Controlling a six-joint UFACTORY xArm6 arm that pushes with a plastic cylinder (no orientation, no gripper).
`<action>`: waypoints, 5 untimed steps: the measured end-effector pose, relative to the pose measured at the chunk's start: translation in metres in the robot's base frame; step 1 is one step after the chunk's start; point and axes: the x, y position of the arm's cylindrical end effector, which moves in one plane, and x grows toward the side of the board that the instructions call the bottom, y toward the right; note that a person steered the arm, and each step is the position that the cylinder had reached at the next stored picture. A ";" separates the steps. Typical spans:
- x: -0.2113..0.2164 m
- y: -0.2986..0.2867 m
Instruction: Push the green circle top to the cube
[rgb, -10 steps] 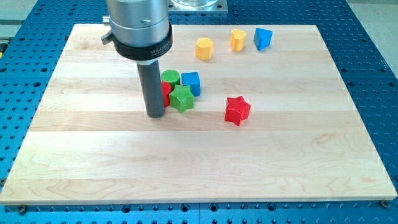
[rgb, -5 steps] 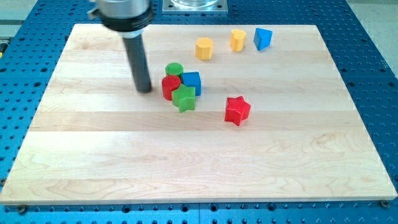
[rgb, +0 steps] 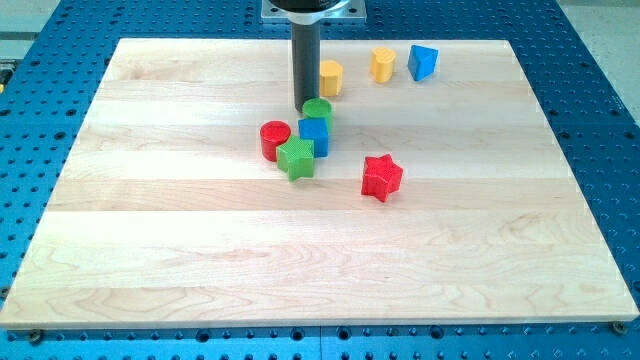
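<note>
The green circle block (rgb: 318, 109) sits touching the top edge of the blue cube (rgb: 314, 136). My tip (rgb: 305, 109) stands just left of the green circle, touching or nearly touching it. A red cylinder (rgb: 274, 140) lies left of the cube, and a green star (rgb: 295, 158) lies below and left of the cube, touching it.
A red star (rgb: 381, 177) lies to the right of the cluster. A yellow hexagon-like block (rgb: 329, 77), another yellow block (rgb: 382, 63) and a blue triangular block (rgb: 422, 62) lie near the board's top edge. The wooden board (rgb: 150, 250) rests on a blue perforated table.
My tip moved from the left of the cluster up and right to above it. The green circle shifted right, from above the red cylinder to above the blue cube.
</note>
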 end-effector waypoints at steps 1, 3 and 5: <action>0.002 0.047; 0.018 0.053; 0.018 0.008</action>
